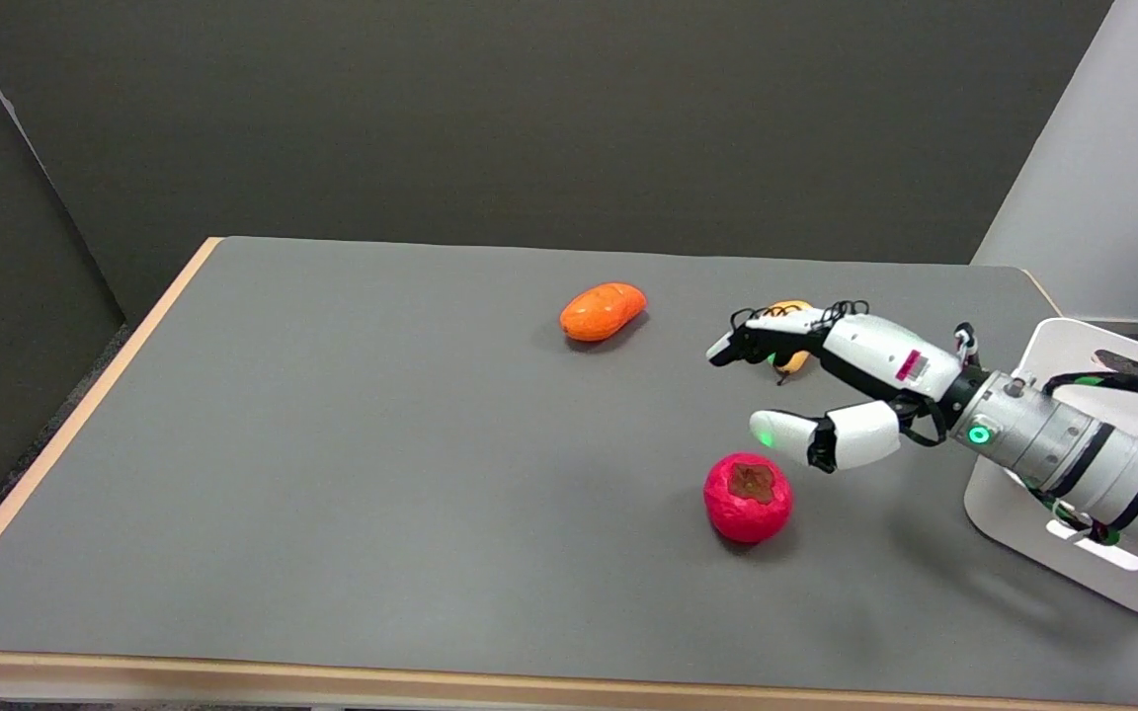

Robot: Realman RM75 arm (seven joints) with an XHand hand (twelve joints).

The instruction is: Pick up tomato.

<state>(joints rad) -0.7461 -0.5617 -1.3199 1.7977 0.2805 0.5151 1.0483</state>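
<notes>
A red tomato with a brown stem cap lies on the grey table, right of centre and toward the near side. My right hand hovers above the table just behind and to the right of the tomato, fingers spread and pointing left, holding nothing. Its thumb tip hangs a little above the tomato's top without touching it.
An orange fruit lies farther back near the middle. A yellow-orange fruit sits behind my fingers, partly hidden by them. A white bin sits at the table's right edge under my forearm.
</notes>
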